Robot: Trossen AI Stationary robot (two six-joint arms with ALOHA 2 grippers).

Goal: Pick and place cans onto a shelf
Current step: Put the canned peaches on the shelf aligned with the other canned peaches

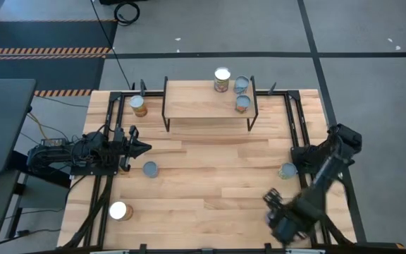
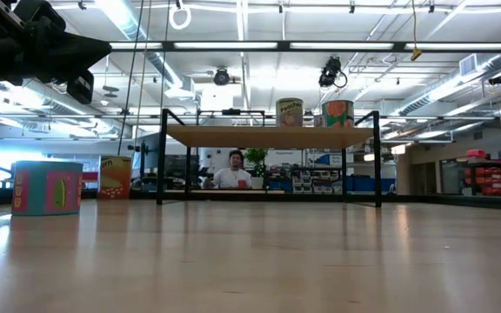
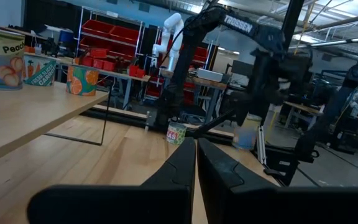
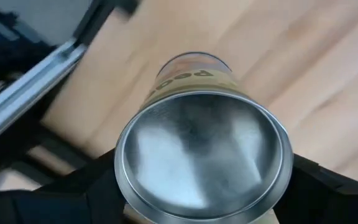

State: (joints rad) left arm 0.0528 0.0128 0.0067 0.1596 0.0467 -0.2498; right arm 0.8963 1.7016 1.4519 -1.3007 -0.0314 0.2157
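At the worktop's [image 1: 210,190] near right corner the right gripper [image 4: 197,186] has its fingers [image 4: 328,186] clasped around a can [image 4: 201,149], held off the wood. Near the front left corner stands a white-topped can [image 1: 119,210]. Farther in, a blue-grey can [image 1: 150,168] sits just beside the left gripper [image 1: 143,147], whose fingers are pressed together on nothing. Another can [image 1: 287,170] stands by the right edge. At the back, the shelf [image 1: 196,102] already carries three cans [image 1: 232,92], with one orange can [image 1: 139,106] off its left end. By my count, three are placed and five remain.
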